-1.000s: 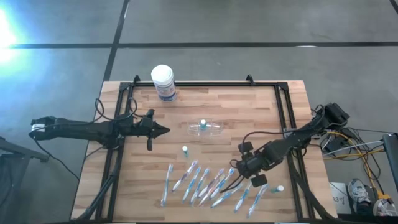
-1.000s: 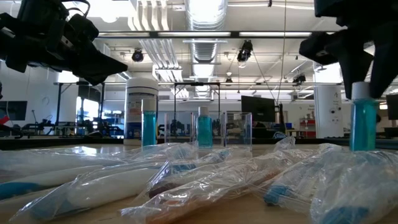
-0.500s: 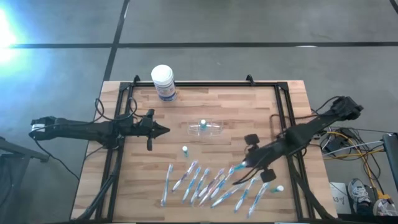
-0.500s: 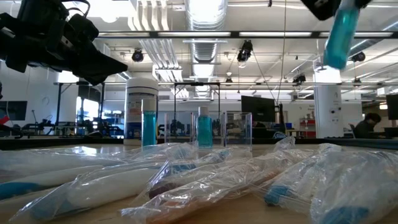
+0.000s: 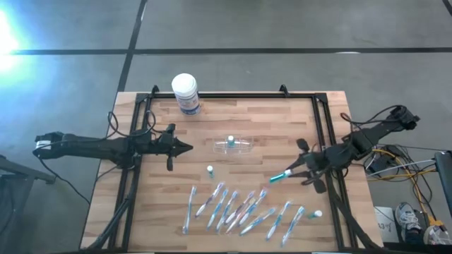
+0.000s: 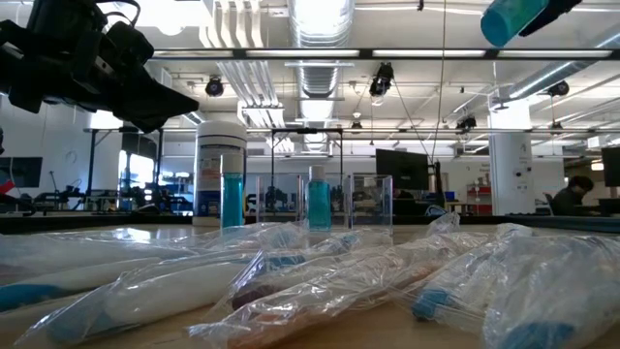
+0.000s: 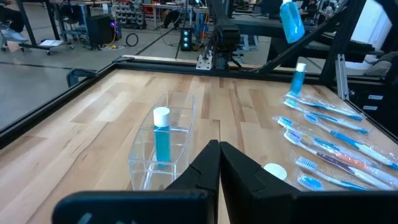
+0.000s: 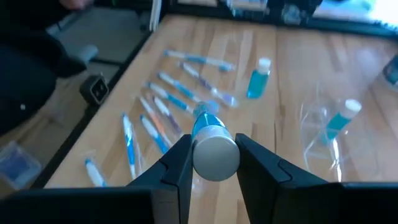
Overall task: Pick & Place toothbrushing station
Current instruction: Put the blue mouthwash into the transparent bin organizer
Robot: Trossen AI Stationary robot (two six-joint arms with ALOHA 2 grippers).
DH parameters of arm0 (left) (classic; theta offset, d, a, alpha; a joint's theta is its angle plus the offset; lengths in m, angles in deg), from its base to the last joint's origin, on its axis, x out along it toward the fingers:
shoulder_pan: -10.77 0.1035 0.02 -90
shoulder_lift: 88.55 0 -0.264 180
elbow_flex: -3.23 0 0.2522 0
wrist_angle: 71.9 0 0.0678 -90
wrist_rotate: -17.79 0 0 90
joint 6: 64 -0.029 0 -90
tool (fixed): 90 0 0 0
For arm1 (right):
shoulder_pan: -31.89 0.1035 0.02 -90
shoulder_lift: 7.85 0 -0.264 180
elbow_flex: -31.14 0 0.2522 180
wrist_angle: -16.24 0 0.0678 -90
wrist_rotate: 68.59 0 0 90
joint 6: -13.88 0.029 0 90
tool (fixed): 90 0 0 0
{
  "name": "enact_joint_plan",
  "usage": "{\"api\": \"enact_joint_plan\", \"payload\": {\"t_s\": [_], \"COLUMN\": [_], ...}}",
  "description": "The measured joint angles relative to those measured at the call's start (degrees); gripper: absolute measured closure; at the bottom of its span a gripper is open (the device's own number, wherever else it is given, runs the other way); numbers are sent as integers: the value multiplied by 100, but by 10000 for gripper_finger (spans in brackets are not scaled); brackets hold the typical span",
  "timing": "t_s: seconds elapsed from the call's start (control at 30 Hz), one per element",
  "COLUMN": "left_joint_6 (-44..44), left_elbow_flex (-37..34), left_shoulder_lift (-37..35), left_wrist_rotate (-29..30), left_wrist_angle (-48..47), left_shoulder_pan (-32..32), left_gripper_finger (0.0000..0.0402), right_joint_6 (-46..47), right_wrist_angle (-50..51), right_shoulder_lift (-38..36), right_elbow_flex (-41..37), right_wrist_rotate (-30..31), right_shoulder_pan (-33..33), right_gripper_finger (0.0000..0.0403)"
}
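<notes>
- Bagged toothbrushes are spread along the near edge of the wooden counter, around six o'clock from its middle.
- A small blue bottle is stood upright just beyond them.
- The right claw is held above the counter at about four o'clock, clamped on a blue tube with a white cap, which is lifted clear and tilted.
- The toothbrushing station is seen at the counter's centre, with one blue bottle upright inside it.
- The left claw is hung at nine o'clock, clenched and empty.
- A white tub is stood at eleven o'clock, farthest back.
</notes>
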Motion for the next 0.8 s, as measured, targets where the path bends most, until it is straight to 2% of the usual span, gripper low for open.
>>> {"api": "enact_joint_plan", "payload": {"t_s": [0.3,0.43,0.6,0.8], "left_joint_6": [0,2,2,-39], "left_elbow_flex": [-2,-2,-2,-2], "left_shoulder_lift": [0,0,0,-2], "left_wrist_rotate": [0,0,0,2], "left_wrist_angle": [0,0,2,3], "left_shoulder_pan": [-1,-2,-2,0], "left_gripper_finger": [388,390,387,390], "right_joint_6": [-180,-169,138,410], "right_wrist_angle": [-1199,-1651,-1685,-1627], "right_shoulder_lift": [-1287,-1529,-1710,-1730], "right_elbow_flex": [-1272,-1715,-2112,-2142], "right_wrist_rotate": [171,176,310,490], "right_shoulder_pan": [-34,-37,-37,-47], "right_gripper_finger": [310,310,310,310]}}
